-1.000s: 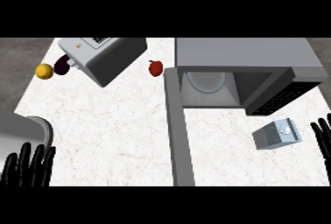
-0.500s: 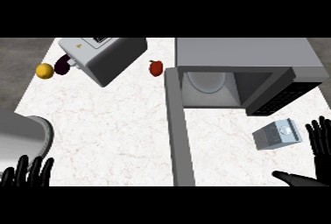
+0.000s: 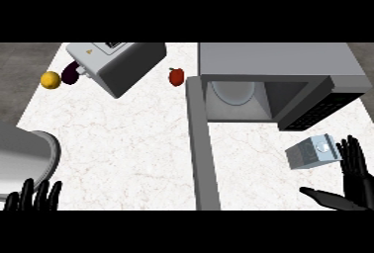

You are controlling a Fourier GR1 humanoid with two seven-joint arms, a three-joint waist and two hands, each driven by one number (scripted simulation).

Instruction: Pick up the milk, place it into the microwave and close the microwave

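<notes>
Milk [image 3: 314,152] was found as a small grey-and-white carton on the marble counter [image 3: 131,143], in front of the microwave [image 3: 270,81] and just left of the right hand [image 3: 353,179], not touching it. The carton appeared tilted or lying over; its exact pose could not be settled.

Handling, by judgement: a carton of this kind is likely light, moderately stiff, with smooth flat sides that could slip or dent if squeezed at one edge. The broad opposite faces would offer the best hold, thumb on one and fingers on the other, at mid-height.

The right hand was spread, fingers straight and raised beside the carton, thumb held out low toward the left; it held nothing. The left hand [image 3: 35,196] showed at the lower left edge, fingers up and relaxed, at rest.

Containers: the microwave stood with its door [image 3: 318,105] swung out on the left. Its cavity showed a pale round turntable plate [image 3: 234,93] and nothing else visible. Sink [image 3: 50,148] rim showed at the left; its contents could not be seen.
</notes>
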